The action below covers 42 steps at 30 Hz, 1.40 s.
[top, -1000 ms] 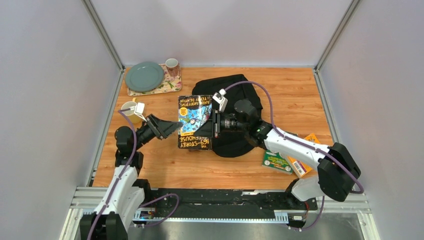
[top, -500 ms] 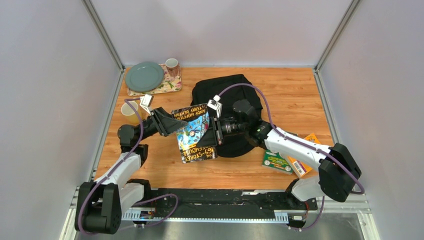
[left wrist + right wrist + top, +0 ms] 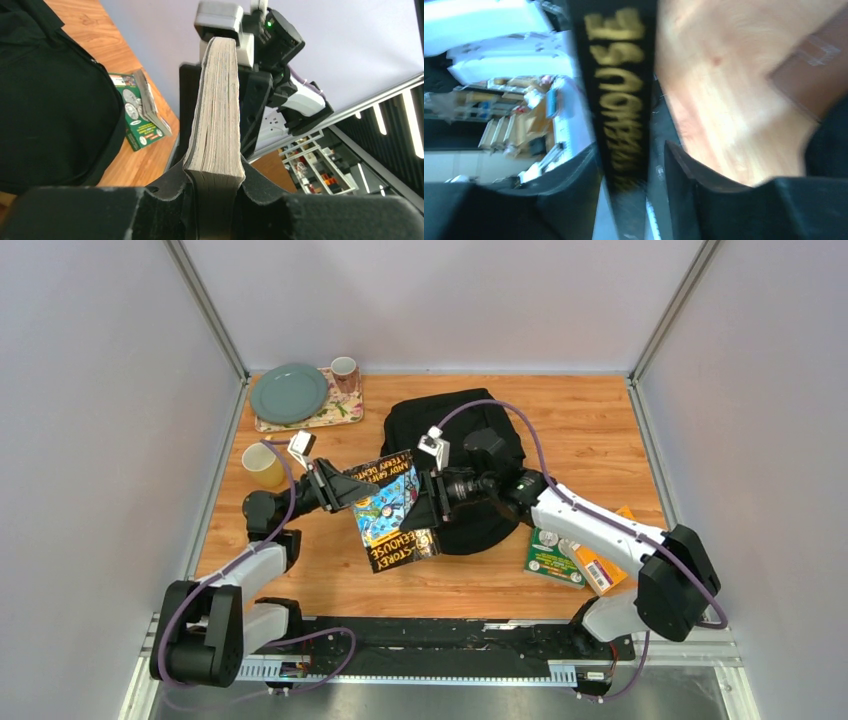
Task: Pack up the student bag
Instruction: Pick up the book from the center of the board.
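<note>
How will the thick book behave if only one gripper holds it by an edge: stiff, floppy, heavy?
The book looks thick, with many pages, so it is probably fairly heavy and mostly stiff. Clamped at one edge by the left gripper, it may tilt or droop. It seems to be a paperback, so it could bend slightly.

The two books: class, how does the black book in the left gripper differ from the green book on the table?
The black book is off the table and tilted, clamped in the left gripper; the green book lies on the table. The black book's cover is black with gold lettering; the green book's is green with pale print. Both are closed and outside the student bag.
</note>
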Motion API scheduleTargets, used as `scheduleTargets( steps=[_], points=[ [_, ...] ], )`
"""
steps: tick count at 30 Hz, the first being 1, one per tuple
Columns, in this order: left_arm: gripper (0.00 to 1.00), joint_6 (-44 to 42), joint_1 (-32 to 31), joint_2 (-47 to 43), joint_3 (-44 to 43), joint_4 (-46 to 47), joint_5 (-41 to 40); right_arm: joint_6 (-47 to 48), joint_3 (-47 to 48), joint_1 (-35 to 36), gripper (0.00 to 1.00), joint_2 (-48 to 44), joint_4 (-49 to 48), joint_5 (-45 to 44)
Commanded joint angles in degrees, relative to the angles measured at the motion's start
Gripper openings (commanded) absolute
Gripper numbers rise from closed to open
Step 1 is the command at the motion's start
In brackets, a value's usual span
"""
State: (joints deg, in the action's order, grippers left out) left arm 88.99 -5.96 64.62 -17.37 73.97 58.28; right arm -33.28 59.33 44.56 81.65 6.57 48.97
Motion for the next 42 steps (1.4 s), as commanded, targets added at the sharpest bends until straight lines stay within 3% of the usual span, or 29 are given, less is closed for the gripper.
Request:
scheduleTargets(
  steps=[1, 2, 6, 8, 12, 16, 24, 31, 42],
  points=[
    [0.00, -5.9, 0.3, -4.0, 0.9, 5.7, -1.5, 1.2, 1.9, -2.9, 0.58, -4.7, 5.5, -15.6],
    [0.00, -7.8, 0.3, -5.3, 1.4, 1.2, -3.0, 0.3, 0.0, -3.0, 0.68, -6.7, 5.4, -17.9],
    [0.00, -18.9, 0.3, -12.5, 2.7, -11.3, -14.4, -6.4, -7.9, -3.0, 0.71, -13.7, 0.9, -30.0],
    [0.00, -20.6, 0.3, -16.0, 3.0, -15.0, -18.4, -10.4, -10.6, -2.8, 0.71, -18.2, 0.3, -33.9],
    [0.00, -17.7, 0.3, -19.5, 5.4, -13.9, -30.9, -17.7, -20.5, -2.5, 0.72, -25.6, -5.7, -40.2],
    [0.00, -13.1, -1.3, -19.6, 7.0, -10.0, -36.7, -23.4, -25.8, -0.9, 0.72, -28.9, -14.0, -41.1],
    [0.00, -12.1, -8.7, -17.6, 7.1, -8.2, -43.8, -29.3, -28.0, 1.9, 0.72, -21.5, -33.3, -38.3],
    [0.00, -11.0, -11.8, -15.7, 8.2, -4.2, -45.6, -29.9, -25.7, 2.1, 0.73, -15.4, -36.0, -38.3],
    [0.00, -7.0, -13.1, -11.7, 10.9, 3.9, -47.3, -34.7, -27.2, 2.3, 0.69, -9.8, -48.9, -35.4]
  ],
)
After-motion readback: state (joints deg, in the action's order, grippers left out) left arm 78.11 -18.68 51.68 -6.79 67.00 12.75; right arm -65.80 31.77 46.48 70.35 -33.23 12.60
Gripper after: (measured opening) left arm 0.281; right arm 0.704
